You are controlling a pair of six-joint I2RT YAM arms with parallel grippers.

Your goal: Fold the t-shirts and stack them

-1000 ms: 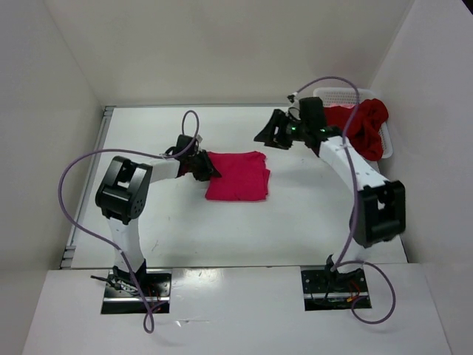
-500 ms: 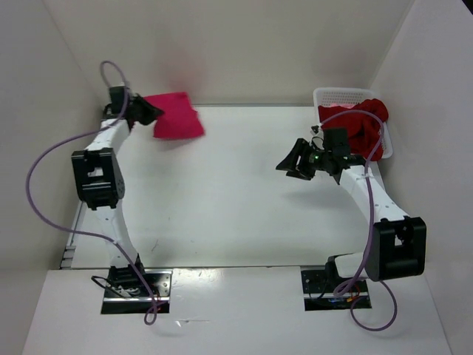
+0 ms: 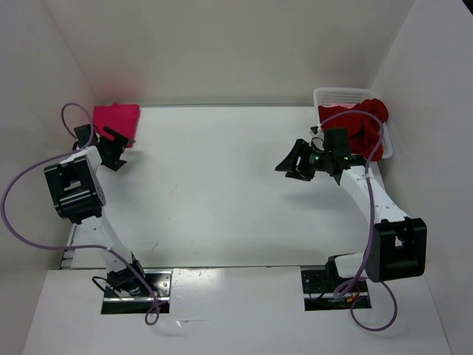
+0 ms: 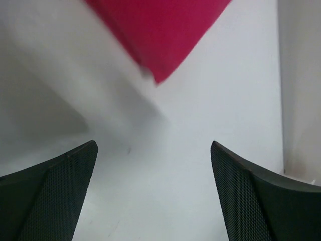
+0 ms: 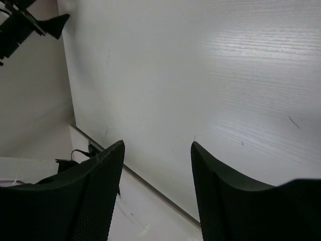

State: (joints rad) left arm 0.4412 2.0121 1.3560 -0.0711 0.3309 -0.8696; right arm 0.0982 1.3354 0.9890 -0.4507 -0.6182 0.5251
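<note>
- At the far left corner of the table, close to the back wall, we see the bright magenta-pink t-shirt. It lies there as a flat, folded packet. In the left wrist view one pointed corner of it rests on the white surface, ahead of the fingers.
- Just on the near side of this shirt is the left gripper. Its jaws stand wide apart and nothing is between them. In the left wrist view the white table shows between the two dark fingers. The gripper is near the shirt but apart from it.
- Along the left arm runs a purple cable, which makes a loose loop beside the arm.
- Right of the middle, the right gripper points toward the left side of the table. Its jaws are also parted and they hold nothing. In the right wrist view we see the table between the fingers. The tips do not touch the table.
- At the far right corner, against the right wall, stands a white mesh basket. The dark red t-shirt lies crumpled in it, and part of it hangs over the near rim. The wrist of the right arm is just beside this basket.
</note>
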